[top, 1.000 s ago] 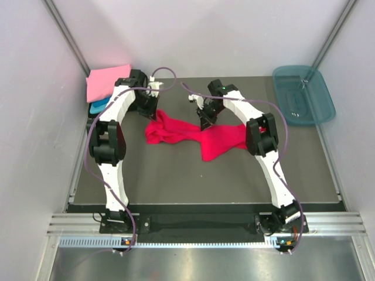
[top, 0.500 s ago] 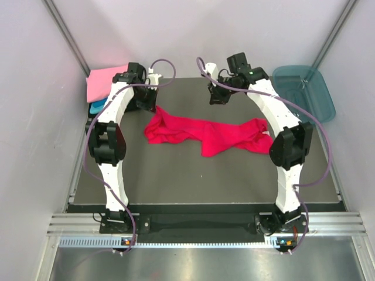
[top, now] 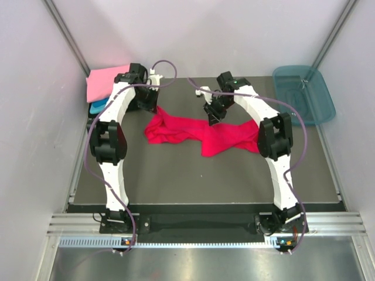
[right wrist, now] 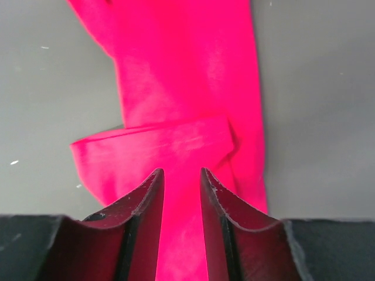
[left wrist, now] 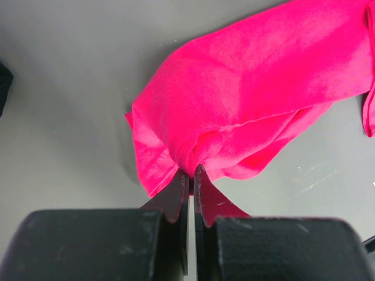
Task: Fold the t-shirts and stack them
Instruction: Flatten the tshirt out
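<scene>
Pink shirt [top: 104, 84]: folded, at the far left corner of the worktop [top: 176, 181], on top of a turquoise one [top: 98, 106] of which only an edge shows.
Left gripper [left wrist: 190, 175]: same spot as a second ago, near the far left; fingers together, clamped on a bunched corner of the red shirt [top: 202, 133].
Red shirt: strung out left to right across the middle of the worktop, about as wide as a second ago, crumpled, not yet flat.
Right gripper [right wrist: 182, 181]: back low over the shirt's far edge after swinging up and away; fingers now parted, cloth beneath them but nothing gripped.
Meaning: looks like a regrasp on the right side, to pull the shirt flat before any fold.
Teal tub [top: 303, 93]: far right, on the worktop's corner, unmoved.
</scene>
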Robot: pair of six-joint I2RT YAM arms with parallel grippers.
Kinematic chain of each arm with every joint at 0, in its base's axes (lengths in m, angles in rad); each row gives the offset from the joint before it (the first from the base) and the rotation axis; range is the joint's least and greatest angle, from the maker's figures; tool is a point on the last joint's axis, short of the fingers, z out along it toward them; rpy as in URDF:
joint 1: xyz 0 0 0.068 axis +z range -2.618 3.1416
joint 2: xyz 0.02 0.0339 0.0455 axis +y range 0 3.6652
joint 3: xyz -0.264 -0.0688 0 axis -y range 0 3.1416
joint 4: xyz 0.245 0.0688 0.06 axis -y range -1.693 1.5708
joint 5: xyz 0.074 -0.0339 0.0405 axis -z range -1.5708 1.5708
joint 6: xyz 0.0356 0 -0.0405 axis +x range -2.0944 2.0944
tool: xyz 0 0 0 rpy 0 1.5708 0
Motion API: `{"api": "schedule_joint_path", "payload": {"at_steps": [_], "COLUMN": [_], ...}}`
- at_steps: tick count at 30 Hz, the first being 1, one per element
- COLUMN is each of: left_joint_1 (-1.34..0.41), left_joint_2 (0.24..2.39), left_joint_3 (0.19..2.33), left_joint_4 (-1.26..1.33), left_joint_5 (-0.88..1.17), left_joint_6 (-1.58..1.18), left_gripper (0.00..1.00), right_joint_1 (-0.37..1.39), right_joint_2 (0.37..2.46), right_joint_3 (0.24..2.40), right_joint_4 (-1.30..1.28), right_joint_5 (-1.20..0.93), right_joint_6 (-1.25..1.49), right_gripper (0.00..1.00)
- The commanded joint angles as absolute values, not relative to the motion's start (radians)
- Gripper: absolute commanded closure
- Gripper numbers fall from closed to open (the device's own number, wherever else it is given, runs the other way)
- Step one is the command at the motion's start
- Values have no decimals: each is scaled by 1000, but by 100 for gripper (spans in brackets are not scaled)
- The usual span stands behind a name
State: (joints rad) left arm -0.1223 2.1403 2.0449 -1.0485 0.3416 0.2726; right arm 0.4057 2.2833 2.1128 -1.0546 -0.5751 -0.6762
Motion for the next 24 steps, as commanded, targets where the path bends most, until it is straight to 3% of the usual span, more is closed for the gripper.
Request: {"api": "schedule_joint_path", "payload": {"at_steps": [1,13,16,17,18,24], "left_joint_1": [-132,-138,-141,-141,-143,-143], "left_joint_2": [2112,2129,2140,2143,2146,2161], "left_joint_3": [2048,2051,2062,2068,2071,2082], "left_joint_4": [-1046,-1045,-1045,-1045,-1045,-1048], "left_joint_5": [338,327,328,328,328,336], "left_joint_6": [288,293,290,290,290,290], "left_gripper": [100,100,100,100,100,100], "right_joint_1": [408,414,417,416,419,423], "right_joint_2": [2333,2407,2418,2421,2430,2430], "right_joint_3": [2183,2210,2214,2220,2223,2217], "right_joint_4": [-1069,-1043,-1028,-1029,-1031,-1029], "right_joint_5": [-580,-561,-548,-546,-542,-522], "right_joint_6": [-693,-681,-669,-669,-667,-652], "right_gripper": [68,63,69,77,79,67]}}
